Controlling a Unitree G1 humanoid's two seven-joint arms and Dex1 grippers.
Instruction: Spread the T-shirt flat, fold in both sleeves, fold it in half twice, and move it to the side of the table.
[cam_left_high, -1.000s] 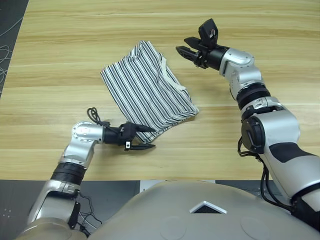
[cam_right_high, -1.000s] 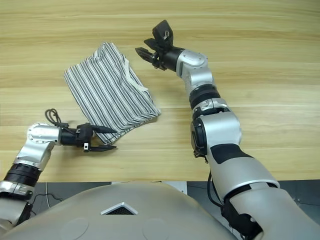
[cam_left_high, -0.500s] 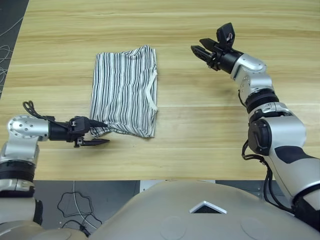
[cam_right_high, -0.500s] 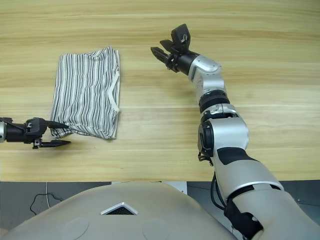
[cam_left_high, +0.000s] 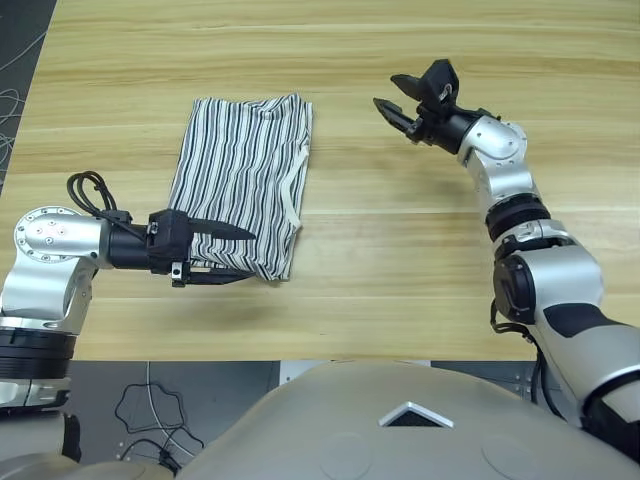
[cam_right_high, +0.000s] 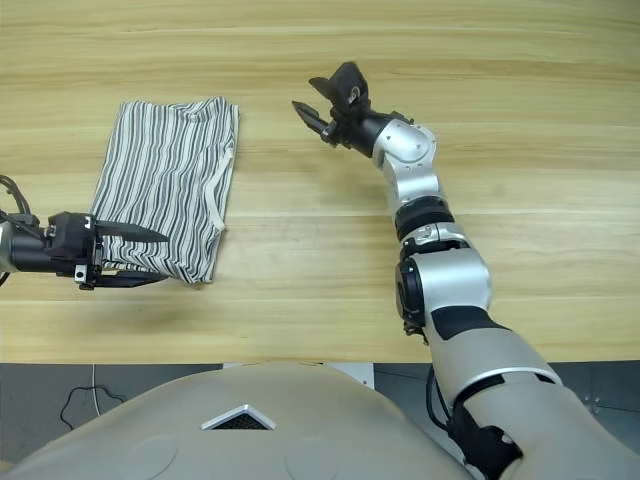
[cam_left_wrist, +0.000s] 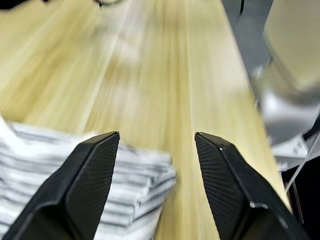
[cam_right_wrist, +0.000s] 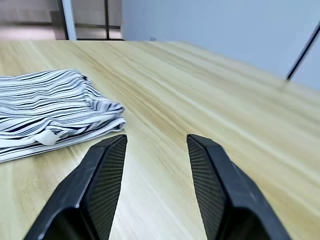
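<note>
You are looking at the T-shirt (cam_left_high: 240, 180) lying folded on the wooden surface (cam_left_high: 400, 270). It is a narrow striped rectangle with its long sides running away from you. Its white collar band (cam_left_high: 296, 190) is showing along its right long edge. The surface's left edge is running well away from the T-shirt's left side, with dark floor (cam_left_high: 20, 40) and thin cables (cam_left_high: 8, 100) lying beyond it.

Your left jaws are sitting at the T-shirt's near short edge, pointing in from its left. They are standing apart and gripping nothing. One finger (cam_left_high: 225, 231) is lying over the striped cloth just inside that edge, and the other (cam_left_high: 215, 278) is stretching along just on your side of it. In the left wrist view the T-shirt's near corner is showing low between the two dark fingers. You cannot tell whether either one is touching the cloth.

Your right jaws are hovering above the bare wood well to the right of the T-shirt, about level with its far edge, with their tips pointing toward it. They too are spread apart and holding nothing. In the right wrist view the folded T-shirt is lying beyond the two fingers (cam_right_wrist: 102, 185), well apart from them.
</note>
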